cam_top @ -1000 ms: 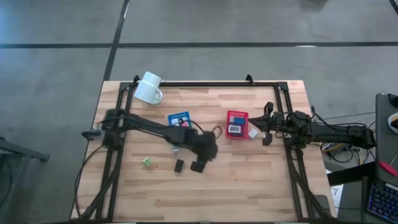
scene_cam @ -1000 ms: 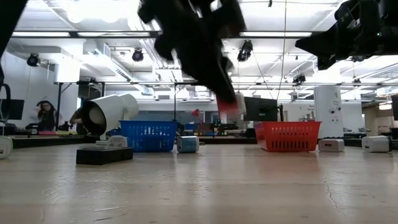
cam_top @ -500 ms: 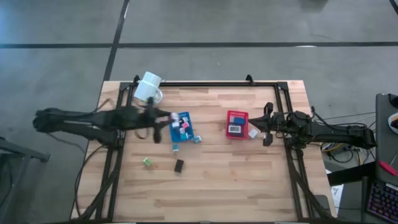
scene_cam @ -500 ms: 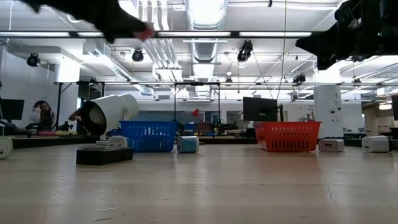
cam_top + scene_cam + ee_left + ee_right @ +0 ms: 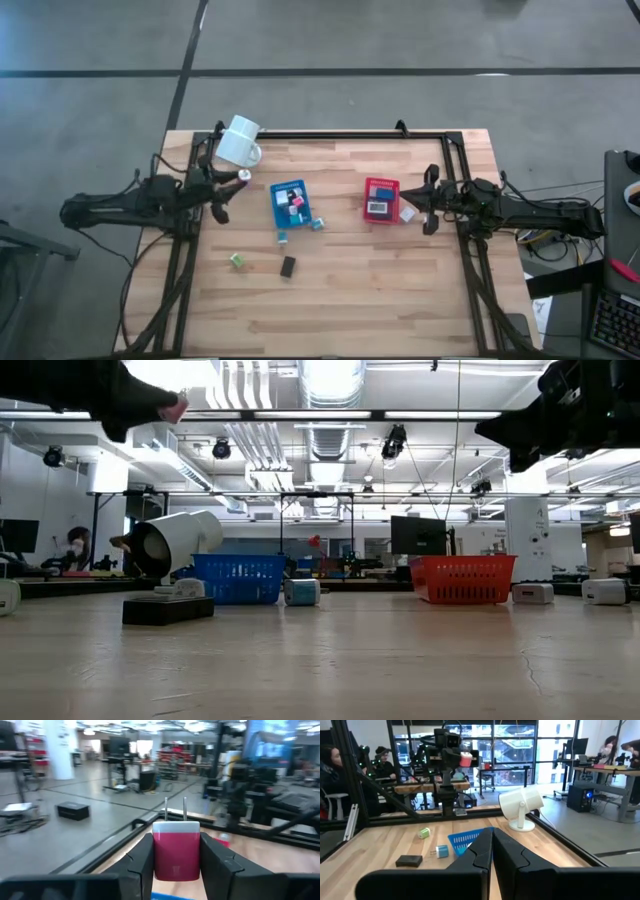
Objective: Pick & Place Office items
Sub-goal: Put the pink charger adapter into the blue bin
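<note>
My left gripper hovers above the table's left edge, just near of the white lamp, shut on a small pink block with a white cap and two metal prongs. It also shows high up in the low view as the pink block. Other small items lie flat on the wood: a green cube, a black block and two teal blocks. Several more lie in the blue tray. My right gripper waits shut at the right edge, beside the red tray. My left gripper pinches the pink block by its pink body, one finger on each side. The fingers lie about level, pointing toward the table's right side. The white cap and the two prongs stick out beyond the fingertips. The block is lifted clear of the table.
The white lamp stands on its round base at the far left corner. A white item sits by the red tray's right side. Black frame rails run along the far, left and right edges. Bare wood fills the near half.
My left arm has drawn back from the table's middle, by the black block, toward the left edge and upward, carrying the pink block all the way. The blue tray and the teal blocks, covered by the arm before, now show. The right arm has kept still.
</note>
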### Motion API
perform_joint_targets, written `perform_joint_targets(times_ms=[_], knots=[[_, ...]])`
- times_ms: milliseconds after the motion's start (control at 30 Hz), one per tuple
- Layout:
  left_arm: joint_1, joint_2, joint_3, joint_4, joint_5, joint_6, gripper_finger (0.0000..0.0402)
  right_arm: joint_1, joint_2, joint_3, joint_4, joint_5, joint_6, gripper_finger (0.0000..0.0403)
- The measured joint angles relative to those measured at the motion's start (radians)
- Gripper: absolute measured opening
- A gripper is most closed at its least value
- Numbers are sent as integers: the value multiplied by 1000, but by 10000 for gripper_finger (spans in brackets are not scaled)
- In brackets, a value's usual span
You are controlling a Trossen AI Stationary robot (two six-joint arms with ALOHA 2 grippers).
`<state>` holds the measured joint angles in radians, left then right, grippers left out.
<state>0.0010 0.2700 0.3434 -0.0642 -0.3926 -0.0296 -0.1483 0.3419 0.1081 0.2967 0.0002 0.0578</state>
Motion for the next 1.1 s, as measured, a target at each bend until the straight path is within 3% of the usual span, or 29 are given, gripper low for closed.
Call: perform_joint_targets(times_ms=[233, 333, 467, 733, 833, 967, 1100], knots=[[1, -21, -33, 5, -47, 0, 120, 0, 22, 0, 1, 0, -2, 8], [6, 45, 18, -60, -120, -57, 120, 0, 22, 0, 20, 0, -6, 8], [24, 277, 122, -212, -180, -108, 120, 0, 33, 0, 72, 0, -10, 8], [49, 867, 326, -205, -133, -46, 120, 0, 70, 0, 86, 1, -16, 8], [84, 1054, 388, -204, -44, -20, 120, 0, 74, 0, 85, 1, -16, 8], [127, 1226, 452, -217, -9, -15, 120, 0, 74, 0, 80, 1, -19, 8], [152, 1312, 480, -222, 11, -9, 120, 0, 74, 0, 79, 1, -31, 8]])
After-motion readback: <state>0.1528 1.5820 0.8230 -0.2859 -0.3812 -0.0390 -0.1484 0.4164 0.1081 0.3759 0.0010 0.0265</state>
